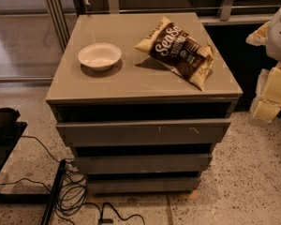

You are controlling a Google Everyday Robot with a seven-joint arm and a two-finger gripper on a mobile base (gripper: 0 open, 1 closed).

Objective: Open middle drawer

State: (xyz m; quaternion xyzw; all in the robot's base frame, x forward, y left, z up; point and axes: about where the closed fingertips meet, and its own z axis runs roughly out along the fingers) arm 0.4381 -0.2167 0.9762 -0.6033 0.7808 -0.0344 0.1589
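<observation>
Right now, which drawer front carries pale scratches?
The tallest, uppermost front, above the plain middle drawer and slimmer lowest front. The pincer hangs at the right edge.

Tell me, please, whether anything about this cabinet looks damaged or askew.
The top drawer front bears pale scratches right of centre. The chip bag lies crumpled and diagonal on the cabinet top. The middle drawer looks unmarked. The pincer hangs to the right of the cabinet top.
</observation>
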